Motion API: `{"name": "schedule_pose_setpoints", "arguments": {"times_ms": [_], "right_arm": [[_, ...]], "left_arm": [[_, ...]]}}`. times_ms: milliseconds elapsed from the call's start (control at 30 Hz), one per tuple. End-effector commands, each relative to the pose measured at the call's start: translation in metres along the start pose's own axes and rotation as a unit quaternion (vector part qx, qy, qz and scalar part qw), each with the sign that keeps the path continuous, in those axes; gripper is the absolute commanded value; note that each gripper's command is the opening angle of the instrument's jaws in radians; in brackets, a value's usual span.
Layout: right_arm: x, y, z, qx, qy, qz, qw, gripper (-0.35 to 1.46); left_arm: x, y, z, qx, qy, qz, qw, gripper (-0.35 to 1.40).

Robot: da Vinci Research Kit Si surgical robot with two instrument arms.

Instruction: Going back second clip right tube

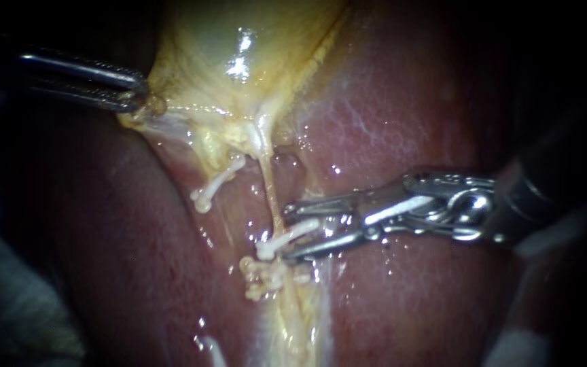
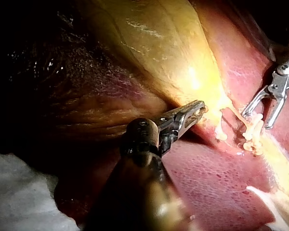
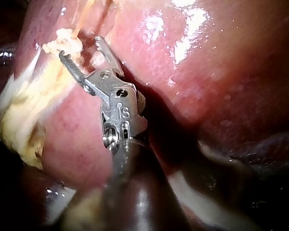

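The yellow gallbladder (image 1: 239,61) lies over the red liver (image 1: 409,102). My left instrument (image 1: 137,98) comes in from the upper left, its jaws shut on the gallbladder's edge; the left wrist view shows that same grip (image 2: 197,109). Below the gallbladder a thin right tube (image 1: 271,187) runs down. A white clip (image 1: 297,234) sits across it, and a second whitish clip (image 1: 259,275) lies just below. My right instrument (image 1: 287,232) stands with its jaws open on either side of the upper clip; a gap shows in the wrist views too (image 3: 80,46) (image 2: 256,120).
To the left, a second short tube carries its own white clip (image 1: 215,185). Yellow fatty tissue (image 1: 293,326) runs down between the liver lobes. White gauze (image 2: 19,192) lies beside the liver, near my left instrument's shaft.
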Motion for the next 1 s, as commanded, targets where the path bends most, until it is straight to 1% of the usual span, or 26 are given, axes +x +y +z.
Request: {"name": "schedule_pose_setpoints", "arguments": {"times_ms": [33, 133, 233, 300, 433, 533, 600, 700, 800, 900, 1000], "right_arm": [[0.0003, -0.0004, -0.0008, -0.006, 0.0, -0.02, 0.9998, 0.49], [0.0011, -0.0017, -0.003, -0.026, 0.0, -0.067, 0.9974, 0.5], [0.0014, -0.0029, -0.0047, -0.049, 0.0, -0.094, 0.9944, 0.5], [0.0016, -0.0033, -0.0056, -0.054, -0.004, -0.107, 0.9927, 0.5], [0.0022, -0.0034, -0.0068, -0.061, -0.004, -0.114, 0.9916, 0.5], [0.0026, -0.0032, -0.0072, -0.061, -0.005, -0.118, 0.9911, 0.5], [0.0026, -0.0033, -0.0073, -0.061, -0.005, -0.121, 0.9908, 0.5], [0.0026, -0.0033, -0.0073, -0.061, -0.005, -0.121, 0.9908, 0.5], [0.0026, -0.0033, -0.0074, -0.061, -0.005, -0.121, 0.9908, 0.5], [0.0025, -0.0034, -0.0075, -0.06, -0.006, -0.124, 0.9904, 0.5], [0.0025, -0.0034, -0.0076, -0.06, -0.006, -0.124, 0.9904, 0.5]], "left_arm": [[0.0, 0.0001, -0.0001, 0.0, 0.0, 0.0, 1.0, -0.35], [0.0001, 0.0001, -0.0001, 0.0, 0.0, 0.0, 1.0, -0.35], [0.0, 0.0001, -0.0001, 0.0, 0.0, 0.0, 1.0, -0.35], [0.0, 0.0001, -0.0001, 0.0, 0.0, 0.0, 1.0, -0.35], [0.0001, 0.0001, 0.0, 0.0, 0.0, 0.0, 1.0, -0.35], [-0.0001, 0.0, 0.0006, 0.002, 0.001, 0.001, 1.0, -0.35], [-0.0004, -0.0002, 0.0015, 0.006, 0.003, 0.001, 1.0, -0.35], [-0.0009, -0.0007, 0.0035, 0.002, 0.003, 0.003, 1.0, -0.35], [-0.0013, -0.0014, 0.0056, -0.002, -0.003, 0.006, 1.0, -0.35], [-0.0019, -0.0018, 0.0073, -0.003, -0.009, 0.008, 0.9999, -0.35], [-0.0023, -0.002, 0.0078, -0.003, -0.01, 0.01, 0.9999, -0.35]]}}
